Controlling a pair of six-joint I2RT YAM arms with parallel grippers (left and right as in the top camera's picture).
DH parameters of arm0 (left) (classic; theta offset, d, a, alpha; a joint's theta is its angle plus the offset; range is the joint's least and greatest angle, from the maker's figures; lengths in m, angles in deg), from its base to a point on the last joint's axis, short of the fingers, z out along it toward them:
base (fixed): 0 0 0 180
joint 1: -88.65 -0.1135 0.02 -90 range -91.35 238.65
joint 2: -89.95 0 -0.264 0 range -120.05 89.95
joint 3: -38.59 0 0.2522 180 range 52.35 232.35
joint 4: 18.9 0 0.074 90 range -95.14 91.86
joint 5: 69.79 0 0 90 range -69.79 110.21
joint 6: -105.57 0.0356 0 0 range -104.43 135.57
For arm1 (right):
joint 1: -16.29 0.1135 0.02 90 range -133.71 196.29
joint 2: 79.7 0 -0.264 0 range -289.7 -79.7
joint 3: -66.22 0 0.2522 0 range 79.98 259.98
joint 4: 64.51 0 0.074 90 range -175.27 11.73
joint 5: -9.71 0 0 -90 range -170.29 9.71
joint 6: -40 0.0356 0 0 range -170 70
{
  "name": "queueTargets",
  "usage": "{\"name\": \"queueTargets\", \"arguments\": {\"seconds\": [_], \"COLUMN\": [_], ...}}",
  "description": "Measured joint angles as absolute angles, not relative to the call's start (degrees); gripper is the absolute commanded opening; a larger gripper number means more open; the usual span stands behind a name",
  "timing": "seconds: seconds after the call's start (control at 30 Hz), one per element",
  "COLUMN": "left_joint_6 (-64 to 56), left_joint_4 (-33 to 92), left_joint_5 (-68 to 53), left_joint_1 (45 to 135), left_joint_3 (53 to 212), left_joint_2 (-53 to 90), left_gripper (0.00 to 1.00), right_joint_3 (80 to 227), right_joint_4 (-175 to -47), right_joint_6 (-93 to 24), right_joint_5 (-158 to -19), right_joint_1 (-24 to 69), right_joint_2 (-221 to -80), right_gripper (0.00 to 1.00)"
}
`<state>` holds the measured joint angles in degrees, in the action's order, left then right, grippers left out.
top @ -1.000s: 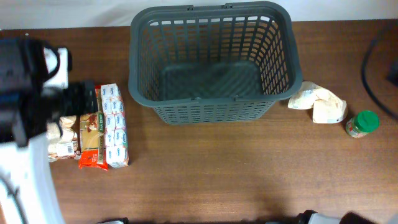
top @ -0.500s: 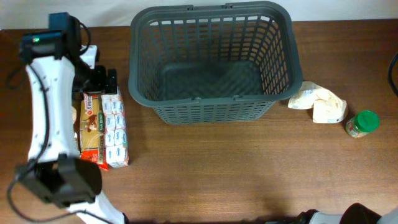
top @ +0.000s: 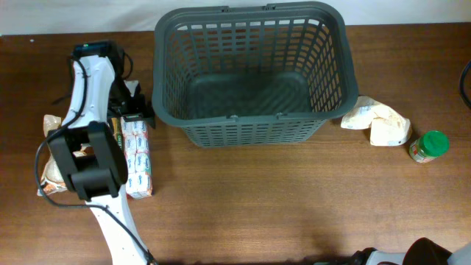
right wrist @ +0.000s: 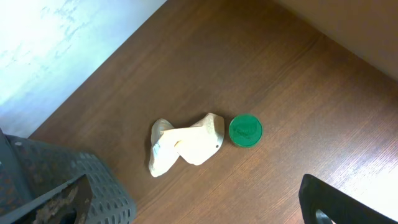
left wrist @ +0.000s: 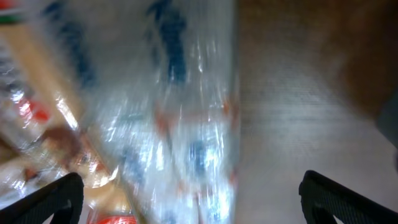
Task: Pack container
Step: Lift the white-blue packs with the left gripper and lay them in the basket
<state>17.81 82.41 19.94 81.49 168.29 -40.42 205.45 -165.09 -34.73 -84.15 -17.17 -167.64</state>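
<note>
Grey container just beside left hand, spread wide over wrapped packets

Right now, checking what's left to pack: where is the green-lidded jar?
Overhead, the jar sits at the far right, just right of the white bag, outside the basket.

Dk grey lattice container, green-lid jar, brown table
</note>
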Motion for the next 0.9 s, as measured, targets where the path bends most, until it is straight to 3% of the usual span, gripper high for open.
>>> {"name": "queueTargets", "arguments": {"seconds": [0.07,0.13,0.23,0.33,0.4,0.5,0.9], "left_joint_6": [17.66,17.63,17.44,17.13,17.24,17.00,16.78], "left_joint_4": [81.16,80.53,80.18,80.01,79.59,79.28,84.11], "left_joint_5": [18.67,16.99,15.11,14.15,13.73,13.41,12.88], "left_joint_1": [81.49,81.49,81.49,81.45,81.45,81.45,80.31], "left_joint_3": [168.29,168.27,167.55,167.20,167.20,167.18,169.60], "left_joint_2": [-42.27,-43.67,-44.85,-44.96,-44.96,-44.96,-44.96], "left_gripper": [1.00,0.89,0.60,0.39,0.31,0.02,0.02], "right_joint_3": [205.45,205.45,205.45,205.45,205.45,205.45,205.45], "right_joint_4": [-165.07,-165.07,-165.07,-165.07,-165.07,-165.07,-165.07], "right_joint_6": [-34.78,-34.75,-34.73,-34.78,-34.75,-34.75,-34.73], "right_joint_5": [-84.15,-84.17,-84.15,-84.15,-84.17,-84.15,-84.17], "right_joint_1": [-17.17,-17.17,-17.17,-17.17,-17.17,-17.17,-17.17], "right_joint_2": [-167.73,-167.75,-167.77,-167.79,-167.79,-167.79,-167.79], "right_gripper": [0.98,0.99,0.99,0.99,0.99,0.99,0.99]}}
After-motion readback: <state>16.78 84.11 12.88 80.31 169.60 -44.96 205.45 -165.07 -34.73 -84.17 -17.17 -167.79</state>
